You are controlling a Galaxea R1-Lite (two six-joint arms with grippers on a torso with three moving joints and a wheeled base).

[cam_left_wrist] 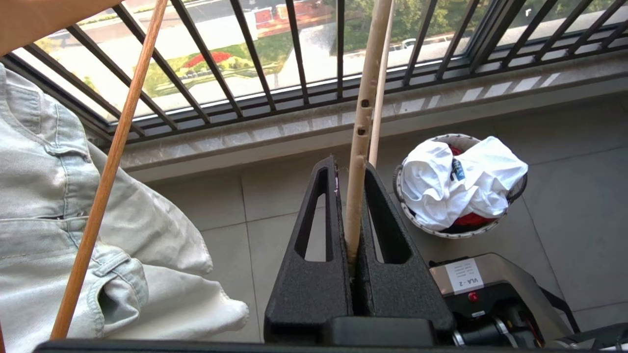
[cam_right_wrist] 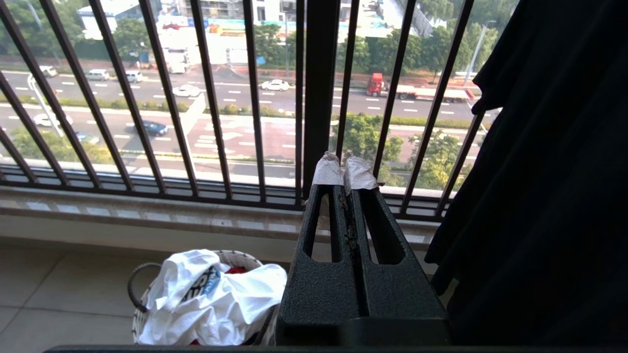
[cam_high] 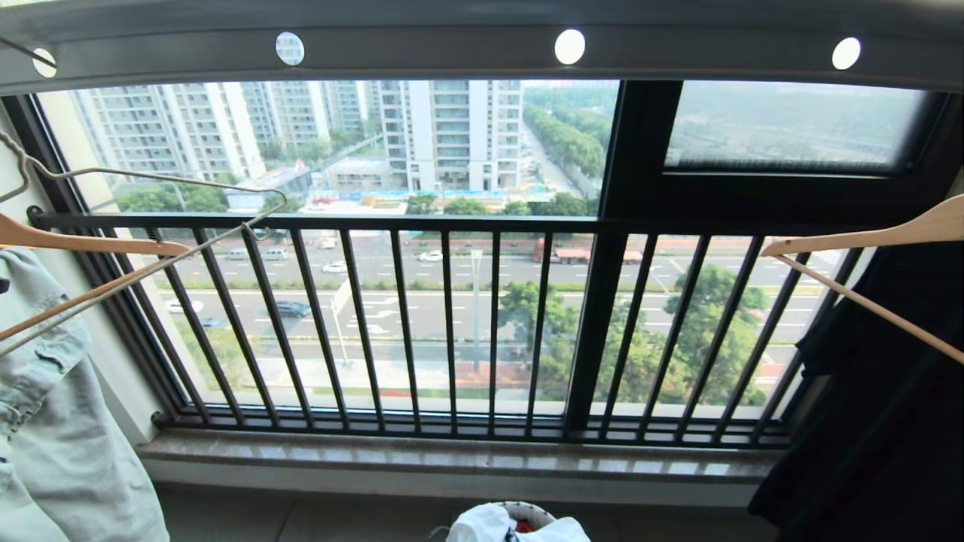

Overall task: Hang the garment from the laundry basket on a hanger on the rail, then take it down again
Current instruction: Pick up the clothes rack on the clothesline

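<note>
The hanger (cam_high: 158, 178), thin cream-white wire, slants at the far left below the rail (cam_high: 452, 54), a grey bar with round holes along the top. In the left wrist view my left gripper (cam_left_wrist: 351, 164) is shut on one cream arm of the hanger (cam_left_wrist: 364, 113), near its notches. The garment (cam_left_wrist: 461, 186), a crumpled white T-shirt with a dark blue logo, lies on top of the laundry basket (cam_left_wrist: 403, 208) on the floor below. The same garment (cam_right_wrist: 211, 299) and basket (cam_right_wrist: 136, 289) lie beside my parked right gripper (cam_right_wrist: 343, 171), which is shut and empty.
A pale denim garment (cam_high: 53, 421) hangs on a wooden hanger (cam_high: 90, 242) at the left. A dark garment (cam_high: 889, 391) hangs on another wooden hanger (cam_high: 866, 237) at the right. The black window railing (cam_high: 452, 324) and stone sill stand ahead. A red garment (cam_left_wrist: 471, 219) lies under the T-shirt.
</note>
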